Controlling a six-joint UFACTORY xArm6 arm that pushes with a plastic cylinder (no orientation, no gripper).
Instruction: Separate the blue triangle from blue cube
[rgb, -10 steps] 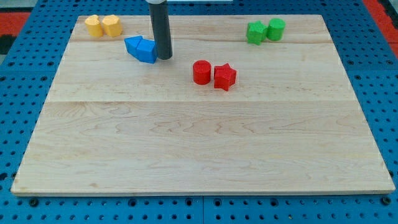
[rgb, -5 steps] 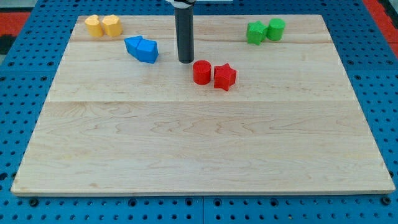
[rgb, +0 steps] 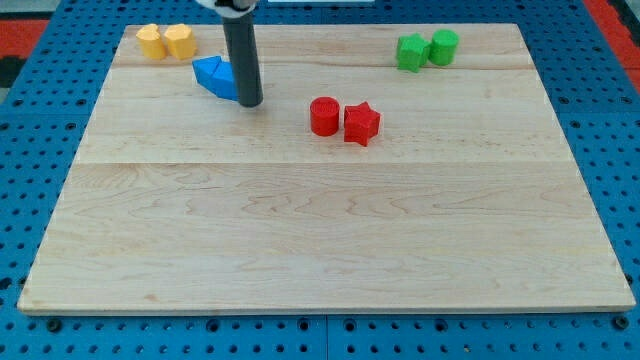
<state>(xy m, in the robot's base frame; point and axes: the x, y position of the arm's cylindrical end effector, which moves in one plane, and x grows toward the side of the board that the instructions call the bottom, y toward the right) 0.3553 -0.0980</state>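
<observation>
The blue triangle (rgb: 207, 70) and the blue cube (rgb: 227, 84) lie touching each other near the view's top left of the wooden board (rgb: 320, 230). The triangle is on the left and the cube on the right. My rod stands against the cube's right side and hides part of it. My tip (rgb: 250, 102) rests on the board at the cube's lower right edge.
Two yellow blocks (rgb: 165, 41) sit at the top left corner. A green star (rgb: 411, 52) and green cylinder (rgb: 444, 46) sit at the top right. A red cylinder (rgb: 324, 116) and red star (rgb: 361, 123) lie right of my tip.
My tip swung right toward the red cylinder, then came back left against the blue cube. The blue pair has shifted slightly up and to the left.
</observation>
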